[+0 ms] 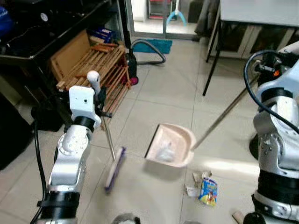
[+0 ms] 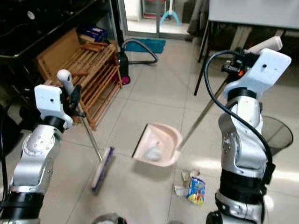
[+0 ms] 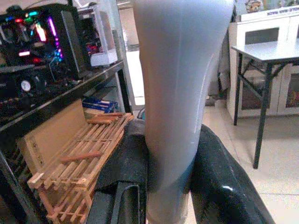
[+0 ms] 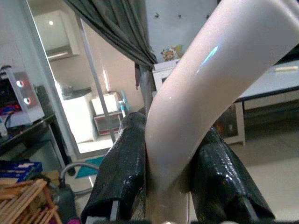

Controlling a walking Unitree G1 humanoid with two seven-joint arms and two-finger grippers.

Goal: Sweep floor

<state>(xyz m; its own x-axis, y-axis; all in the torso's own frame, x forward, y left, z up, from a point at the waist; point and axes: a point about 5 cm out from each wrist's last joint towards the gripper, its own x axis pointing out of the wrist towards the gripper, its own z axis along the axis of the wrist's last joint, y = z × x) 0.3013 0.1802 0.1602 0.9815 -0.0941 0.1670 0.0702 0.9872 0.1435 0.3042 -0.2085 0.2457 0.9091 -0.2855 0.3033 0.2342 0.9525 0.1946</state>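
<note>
Left gripper point(image 3: 168, 196) clamped on the broom handle point(image 3: 177, 93), both black fingers point(image 3: 219, 182) pressed against its pale grip. Broom point(image 1: 106, 140) tilted, shaft running down from the gripper to the purple brush head point(image 1: 114, 169), which sits on the tile floor point(image 1: 154, 93) just beside the dustpan point(image 1: 169, 145), on the robot's left of it. Right gripper point(image 4: 163, 186) clenched around the dustpan handle point(image 4: 201, 84); its long metal pole point(image 1: 224, 114) slopes down to the pink pan. Pan tipped, open edge facing the brush head, a whitish clump of debris point(image 1: 166, 151) inside it. Beyond the dustpan on the robot's right, near the robot: crumpled paper scraps point(image 1: 194, 184) and a blue-yellow snack wrapper point(image 1: 209, 192) on the floor, apart from the pan. Far past the dustpan on the left, a wooden slatted rack point(image 1: 100, 65) leans by a black shelf point(image 1: 42, 42). A vacuum hose point(image 1: 149, 49) and teal mat point(image 1: 156, 45) lie further back. Table point(image 1: 257, 14) back right. Wire waste basket point(image 2: 275, 135) beside the right arm.
</note>
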